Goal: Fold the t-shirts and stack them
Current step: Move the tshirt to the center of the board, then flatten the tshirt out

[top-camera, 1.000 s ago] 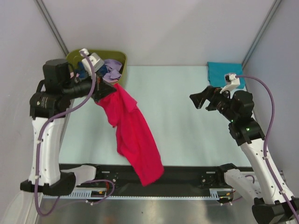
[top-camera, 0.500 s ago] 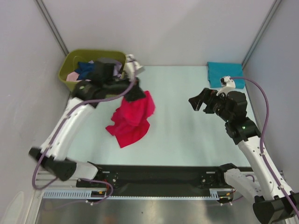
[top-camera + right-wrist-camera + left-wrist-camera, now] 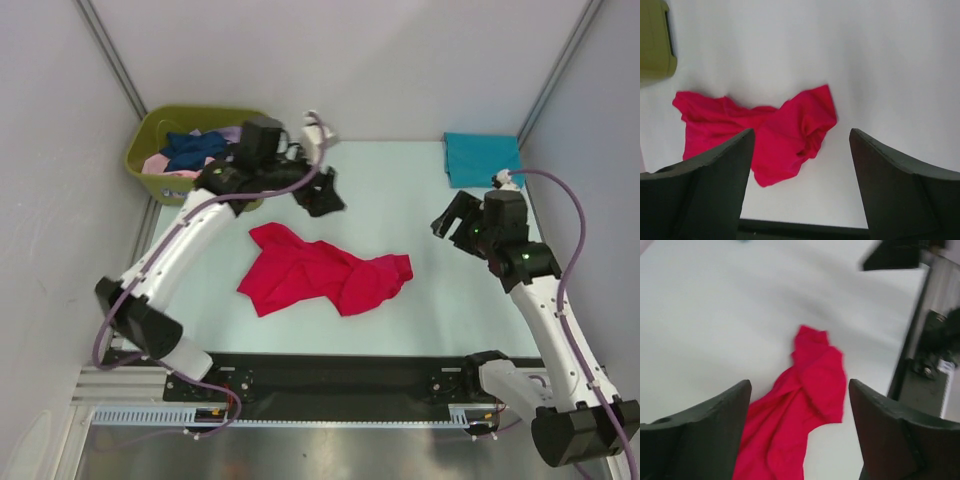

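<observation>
We are seeing the olive-green bin point(image 3: 140, 172) standing at the far left corner of the table point(image 3: 400, 200). It is holding crumpled t-shirts: a pink one point(image 3: 160, 163), a navy one point(image 3: 195, 148) and a lavender one point(image 3: 232, 133). Just to the right of the bin, our left gripper point(image 3: 322, 197) is hovering above the surface near the far edge. Its jaws are standing wide apart and nothing is between them. Nearer to us, the red t-shirt point(image 3: 320, 275) is lying loose and crumpled on the middle part of the surface, closer to the near edge, and it is touching neither gripper. It is stretching as a wrinkled band from left to right, with one bunched end pointing to the right side. Further right, our right gripper point(image 3: 455, 218) is hanging in the air near the right edge, also with its jaws spread and gripping nothing. In the far right corner, the teal t-shirt point(image 3: 480, 158) is lying folded flat as a neat rectangle, well apart from the red one.
</observation>
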Robot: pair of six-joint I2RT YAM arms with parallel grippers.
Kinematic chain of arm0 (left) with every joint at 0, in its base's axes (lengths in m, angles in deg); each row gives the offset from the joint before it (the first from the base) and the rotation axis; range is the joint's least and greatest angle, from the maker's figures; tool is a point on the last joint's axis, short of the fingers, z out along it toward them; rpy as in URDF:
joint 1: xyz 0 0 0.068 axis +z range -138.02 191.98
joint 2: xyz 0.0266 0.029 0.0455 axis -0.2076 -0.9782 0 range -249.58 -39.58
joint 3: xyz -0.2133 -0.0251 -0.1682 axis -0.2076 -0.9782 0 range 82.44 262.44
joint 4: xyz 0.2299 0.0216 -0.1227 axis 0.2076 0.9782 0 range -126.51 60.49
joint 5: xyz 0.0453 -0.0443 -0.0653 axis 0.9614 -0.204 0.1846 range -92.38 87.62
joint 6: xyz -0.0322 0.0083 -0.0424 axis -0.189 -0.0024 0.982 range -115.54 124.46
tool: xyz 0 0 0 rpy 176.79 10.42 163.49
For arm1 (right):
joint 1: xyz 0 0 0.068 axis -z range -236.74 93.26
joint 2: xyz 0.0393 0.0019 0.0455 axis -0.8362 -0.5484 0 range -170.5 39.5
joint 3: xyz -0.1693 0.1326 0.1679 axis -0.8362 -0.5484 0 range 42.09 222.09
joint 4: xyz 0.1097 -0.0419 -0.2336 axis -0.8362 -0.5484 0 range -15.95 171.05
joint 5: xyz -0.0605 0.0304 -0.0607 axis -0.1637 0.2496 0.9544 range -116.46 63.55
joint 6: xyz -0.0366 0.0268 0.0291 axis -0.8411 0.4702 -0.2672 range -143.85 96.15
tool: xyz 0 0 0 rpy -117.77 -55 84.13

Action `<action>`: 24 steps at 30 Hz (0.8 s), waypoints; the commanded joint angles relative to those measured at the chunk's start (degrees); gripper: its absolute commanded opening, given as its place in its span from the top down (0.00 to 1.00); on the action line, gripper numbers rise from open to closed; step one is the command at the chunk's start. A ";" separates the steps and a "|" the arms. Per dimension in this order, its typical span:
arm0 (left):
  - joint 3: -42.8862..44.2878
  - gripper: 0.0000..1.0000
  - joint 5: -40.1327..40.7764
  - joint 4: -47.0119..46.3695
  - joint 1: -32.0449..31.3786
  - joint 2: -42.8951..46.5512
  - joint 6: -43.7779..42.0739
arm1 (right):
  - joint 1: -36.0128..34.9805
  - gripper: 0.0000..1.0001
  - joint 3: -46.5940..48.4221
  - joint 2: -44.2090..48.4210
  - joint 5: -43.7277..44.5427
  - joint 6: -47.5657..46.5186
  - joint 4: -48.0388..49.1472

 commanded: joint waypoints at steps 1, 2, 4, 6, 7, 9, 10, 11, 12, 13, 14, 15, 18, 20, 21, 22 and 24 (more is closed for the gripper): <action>-11.24 0.26 11.87 -1.57 8.49 7.10 -3.26 | -5.68 0.19 -4.50 -2.92 -0.29 7.08 -2.51; -14.32 0.32 17.22 -2.01 11.03 8.06 -4.42 | -7.62 0.20 -6.01 -3.81 -0.38 8.48 -1.72; -22.59 0.35 21.12 -4.19 13.59 10.44 -8.18 | -12.72 0.20 -8.21 -7.22 -0.38 12.35 0.92; -29.77 0.26 26.29 -8.58 17.01 11.93 -9.87 | -15.18 0.18 -10.94 -10.04 -0.47 14.72 5.20; -31.65 0.23 27.63 -9.82 17.99 12.03 -11.27 | -15.54 0.18 -11.55 -11.36 -3.34 15.43 6.80; -35.26 0.15 31.05 -12.02 19.84 10.54 -12.60 | -15.99 0.19 -12.00 -15.76 -4.16 15.44 10.06; -35.88 0.14 31.94 -13.69 20.11 9.75 -13.65 | -16.25 0.24 -11.91 -17.25 -3.90 15.27 10.85; -36.41 0.13 32.56 -14.40 20.63 7.65 -14.01 | -16.34 0.27 -11.91 -19.18 -4.07 14.92 11.81; -36.67 0.13 32.57 -15.10 20.98 6.50 -14.27 | -16.43 0.32 -12.09 -20.50 -4.33 14.65 13.91; -36.59 0.14 32.65 -15.28 21.42 5.45 -14.01 | -16.34 0.42 -12.00 -21.56 -4.51 14.21 14.45; -36.33 0.14 32.39 -15.37 22.64 3.70 -13.57 | -16.25 0.48 -11.91 -24.36 -4.42 13.69 15.24; -35.72 0.16 30.30 -14.94 23.35 3.16 -13.05 | -16.25 0.55 -11.30 -25.78 -4.16 13.42 15.51; -35.97 0.16 25.64 -14.23 25.90 3.94 -11.46 | -15.38 0.70 -9.99 -32.61 -6.17 11.05 17.18; -36.41 0.15 23.34 -13.62 26.96 5.69 -11.72 | -13.71 0.86 -7.09 -36.14 -7.76 8.95 16.66; -36.76 0.15 22.90 -12.92 27.31 6.31 -11.64 | -13.09 0.97 -5.95 -38.34 -6.89 7.89 16.14; -36.94 0.15 22.55 -12.48 27.66 6.66 -11.55 | -12.22 1.00 -3.06 -39.23 -4.10 6.92 15.69; -38.25 0.16 22.28 -12.12 28.72 8.24 -11.64 | -8.88 1.00 0.11 -41.07 -2.41 3.69 15.43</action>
